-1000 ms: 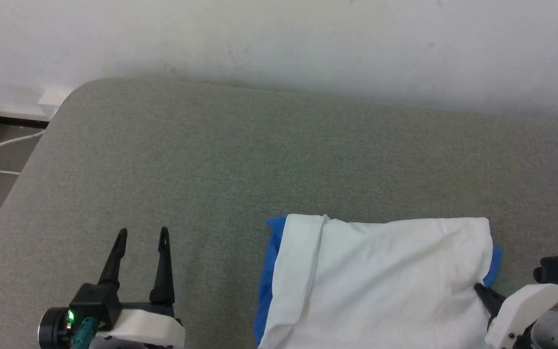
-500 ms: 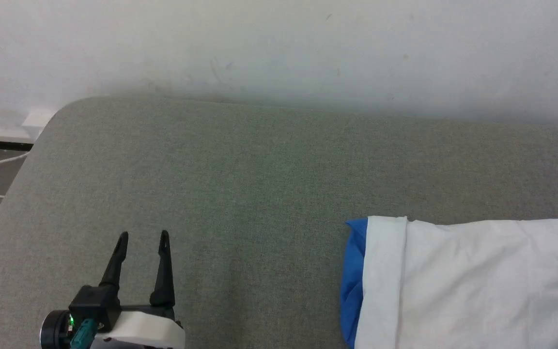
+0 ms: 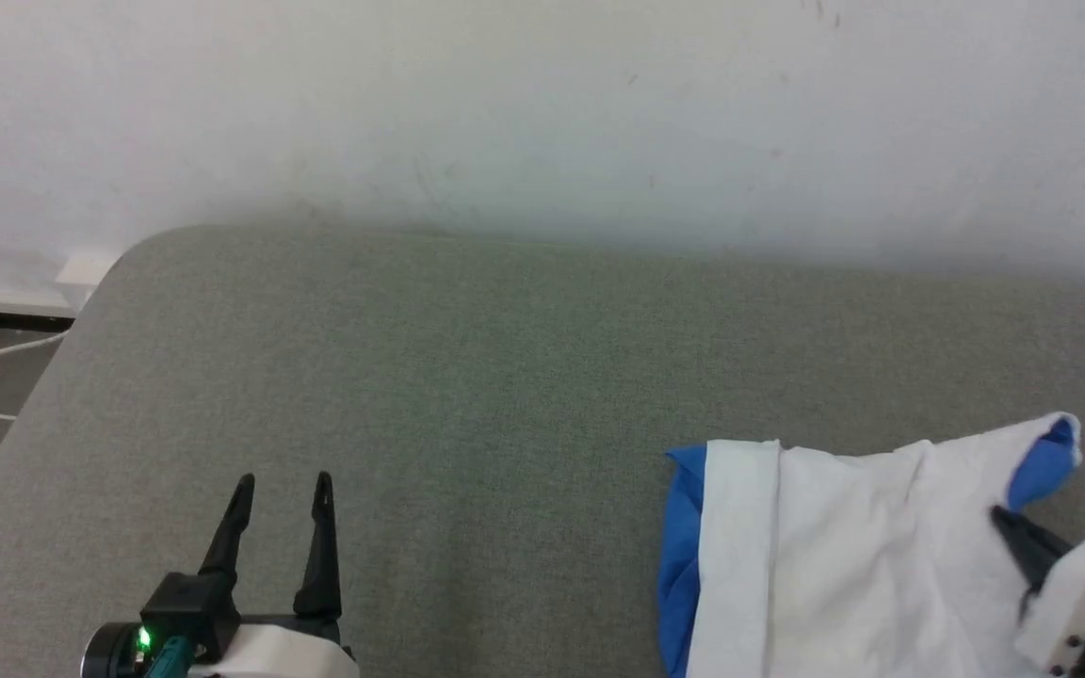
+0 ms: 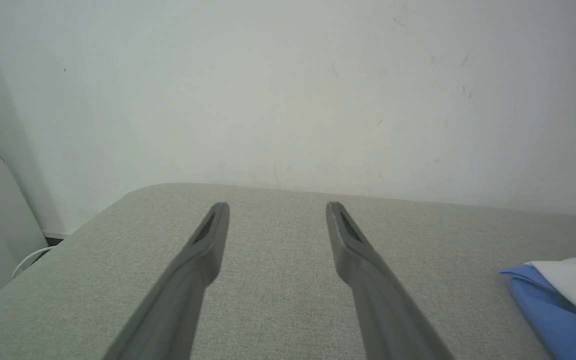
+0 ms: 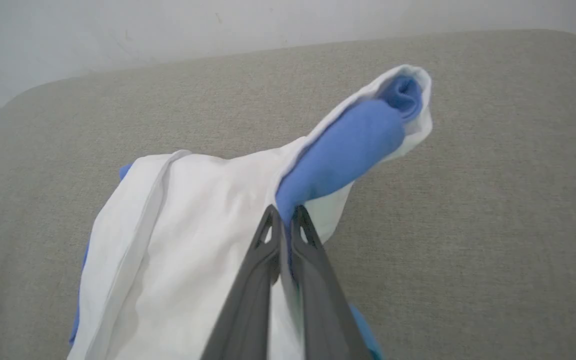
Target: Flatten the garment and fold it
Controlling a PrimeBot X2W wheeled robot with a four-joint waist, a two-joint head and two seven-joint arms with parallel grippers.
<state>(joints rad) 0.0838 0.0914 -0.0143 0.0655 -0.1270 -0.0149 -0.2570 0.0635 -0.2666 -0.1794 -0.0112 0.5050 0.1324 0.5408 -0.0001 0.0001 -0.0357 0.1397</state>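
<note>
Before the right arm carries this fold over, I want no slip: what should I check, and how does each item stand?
1. Right gripper shut on the T-shirt's edge: ok.
2. Every folded layer caught in that pinch: cannot tell.
3. Left gripper open, apart from the cloth: ok.
4. Room on the grey fabric surface left of the T-shirt: ok.
5. T-shirt lying flat: not ok, its gripped corner is lifted.

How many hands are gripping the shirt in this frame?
1: the right hand, shut on the garment at its raised right corner. The left hand hangs open over the grey cushion, apart from it.
</note>
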